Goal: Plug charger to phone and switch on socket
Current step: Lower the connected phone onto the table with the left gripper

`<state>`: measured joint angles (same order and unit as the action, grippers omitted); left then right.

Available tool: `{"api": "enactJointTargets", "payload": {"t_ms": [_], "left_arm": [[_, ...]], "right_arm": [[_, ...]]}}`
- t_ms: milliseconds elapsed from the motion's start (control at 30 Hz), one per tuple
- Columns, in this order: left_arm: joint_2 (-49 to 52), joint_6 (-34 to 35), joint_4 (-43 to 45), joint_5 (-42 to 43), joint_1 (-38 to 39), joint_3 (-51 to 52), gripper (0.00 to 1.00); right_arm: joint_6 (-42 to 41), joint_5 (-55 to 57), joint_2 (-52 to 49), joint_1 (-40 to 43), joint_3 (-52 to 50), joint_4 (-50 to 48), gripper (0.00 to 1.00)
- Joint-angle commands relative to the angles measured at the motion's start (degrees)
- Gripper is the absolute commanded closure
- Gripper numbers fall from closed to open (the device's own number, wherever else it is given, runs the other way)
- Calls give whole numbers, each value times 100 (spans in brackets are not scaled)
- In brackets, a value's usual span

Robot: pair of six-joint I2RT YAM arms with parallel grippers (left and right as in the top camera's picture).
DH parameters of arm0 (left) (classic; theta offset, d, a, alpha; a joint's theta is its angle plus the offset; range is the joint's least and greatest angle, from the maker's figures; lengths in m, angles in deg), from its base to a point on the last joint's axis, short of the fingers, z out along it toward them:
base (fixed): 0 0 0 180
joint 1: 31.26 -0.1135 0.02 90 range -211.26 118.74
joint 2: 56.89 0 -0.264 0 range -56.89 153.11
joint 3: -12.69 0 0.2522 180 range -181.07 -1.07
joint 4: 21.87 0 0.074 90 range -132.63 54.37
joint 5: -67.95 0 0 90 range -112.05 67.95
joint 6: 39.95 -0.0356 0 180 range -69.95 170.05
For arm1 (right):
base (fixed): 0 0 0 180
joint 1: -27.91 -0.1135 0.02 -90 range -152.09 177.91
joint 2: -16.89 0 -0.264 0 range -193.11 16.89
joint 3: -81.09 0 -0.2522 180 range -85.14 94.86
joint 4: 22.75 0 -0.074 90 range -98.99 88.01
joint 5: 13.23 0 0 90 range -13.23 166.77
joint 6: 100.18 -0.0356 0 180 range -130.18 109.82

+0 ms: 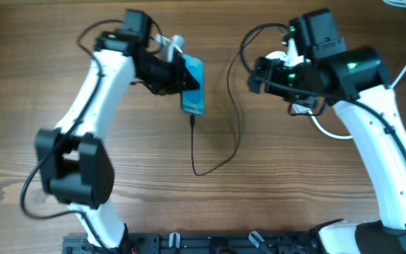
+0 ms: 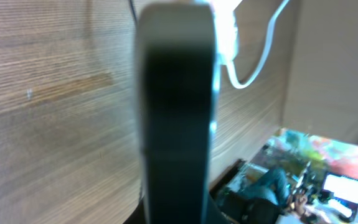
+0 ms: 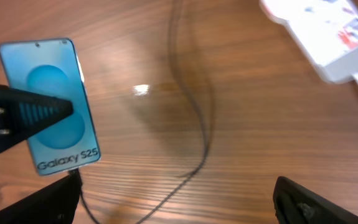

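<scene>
Left claw (image 1: 180,76) raised — right claw (image 3: 175,190) spread wide.

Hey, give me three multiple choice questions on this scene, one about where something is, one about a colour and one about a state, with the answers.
1. Which tool is at the phone?
A. left
B. right
C. neither

2. What colour is the phone's screen?
A. red
B. cyan-blue
C. black

3. How is the right tool?
A. open
B. shut, empty
C. shut on the phone

Answers:
1 A: in the overhead view the left tool overlaps the phone's upper part.
2 B: the right wrist view shows the screen cyan-blue.
3 A: its fingers sit far apart near the bottom corners of its own view.
</scene>
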<state>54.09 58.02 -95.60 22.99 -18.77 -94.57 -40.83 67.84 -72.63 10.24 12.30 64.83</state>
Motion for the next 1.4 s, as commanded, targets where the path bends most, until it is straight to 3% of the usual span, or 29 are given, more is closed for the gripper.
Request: {"api": "enactJointTargets", "payload": {"t_ms": [0, 267, 733, 1000, 1067, 1100, 1133, 1367], "left_arm": [[468, -109, 343, 22, 267, 116, 96], [1543, -114, 944, -153, 306, 146, 96], [2076, 166, 1534, -614, 315, 146, 96], [2083, 168, 1427, -1561, 304, 146, 80], [2083, 166, 1346, -1685, 304, 146, 70], [2083, 166, 1300, -1808, 304, 146, 60], [2083, 168, 1252, -1985, 304, 146, 44], [2013, 168, 765, -2608, 251, 105, 36]], "right_arm": [[-74, 197, 122, 179, -33, 136, 0], [66, 278, 83, 179, -83, 186, 0], [66, 273, 79, 179, -83, 201, 0], [63, 271, 79, 179, -83, 177, 0], [61, 271, 79, 179, -83, 131, 0], [63, 271, 79, 179, -83, 122, 0], [63, 271, 79, 179, -83, 125, 0], [306, 584, -24, 179, -83, 149, 0]]}}
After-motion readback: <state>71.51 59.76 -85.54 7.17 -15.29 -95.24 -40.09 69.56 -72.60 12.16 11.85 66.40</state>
